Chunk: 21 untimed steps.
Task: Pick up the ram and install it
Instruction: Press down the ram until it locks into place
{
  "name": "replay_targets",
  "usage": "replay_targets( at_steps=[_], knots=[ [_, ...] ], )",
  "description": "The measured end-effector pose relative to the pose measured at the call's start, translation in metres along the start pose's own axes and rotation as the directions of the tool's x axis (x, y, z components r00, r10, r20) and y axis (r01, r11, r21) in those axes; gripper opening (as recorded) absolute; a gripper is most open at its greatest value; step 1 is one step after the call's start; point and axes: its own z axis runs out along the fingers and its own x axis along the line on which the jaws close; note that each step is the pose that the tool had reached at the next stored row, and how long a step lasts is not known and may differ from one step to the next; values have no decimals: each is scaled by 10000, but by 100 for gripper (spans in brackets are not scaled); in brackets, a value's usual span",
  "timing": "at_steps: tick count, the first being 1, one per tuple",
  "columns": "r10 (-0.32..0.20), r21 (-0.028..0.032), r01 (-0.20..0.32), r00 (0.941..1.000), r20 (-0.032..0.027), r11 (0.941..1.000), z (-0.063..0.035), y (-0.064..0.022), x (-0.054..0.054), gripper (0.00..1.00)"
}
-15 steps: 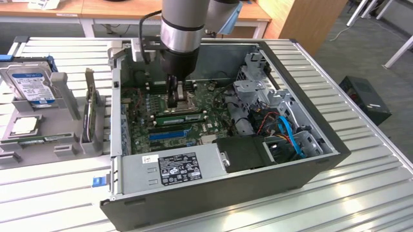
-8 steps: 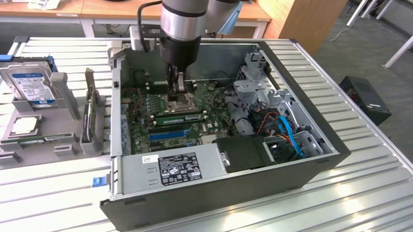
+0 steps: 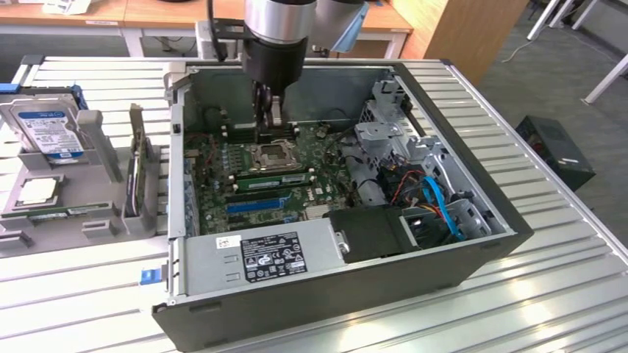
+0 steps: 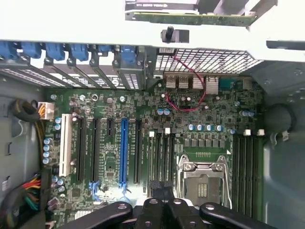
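The arm drops straight down from above into the open computer case [image 3: 294,81], its dark wrist vertical, and the gripper [image 3: 267,129] hangs just above the motherboard [image 3: 218,173], close to the bare CPU socket [image 3: 273,154]. The claw is clenched, fingers pressed together, and nothing green shows between them. Sweeping the exterior view from its left: a grey holder [image 3: 95,147] stands outside the case with the hard drive [image 3: 49,129] upright in it. Low in that holder lies the ram [image 3: 61,211], a thin, long green strip seen nearly edge-on, well apart from the gripper; its sticker and chips cannot be made out. Next comes the expansion card [image 3: 137,158] standing on edge just beside the case wall. Inside the case, a green strip [image 3: 272,179] sits in a slot just beside the socket, and the power supply [image 3: 265,254] fills the near corner. The wrist view looks down past the gripper [image 4: 162,191]. It brings out the board's detail: a row of long slots with one blue slot [image 4: 124,148], the CPU socket [image 4: 202,181] beside the closed fingertips, a looping red wire [image 4: 190,102], and the expansion card [image 4: 190,18] beyond the case wall.
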Motion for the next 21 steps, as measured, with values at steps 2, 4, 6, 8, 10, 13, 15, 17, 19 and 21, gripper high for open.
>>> replay_targets(
  at_steps=[2,4,6,8,10,13,15,17,19,21],
  knots=[
    [-1,0,1,10000,-2,10000,-42,2,-1,10],
    [0,0,0,10000,-3,10000,-81,4,-2,10],
    [0,0,0,10000,-3,10000,-118,6,-3,10],
    [0,1,0,10000,-4,10000,-152,8,-4,10],
    [0,1,0,10000,-3,10000,-187,9,-5,10],
    [0,0,0,10000,-5,10000,-241,12,-7,10],
    [0,0,0,10000,-5,10000,-274,14,-8,10],
    [0,1,0,10000,-4,10000,-291,15,-8,10],
    [0,1,0,10000,-3,10000,-291,15,-8,10],
    [0,0,0,10000,-4,10000,-292,15,-9,10]
  ],
)
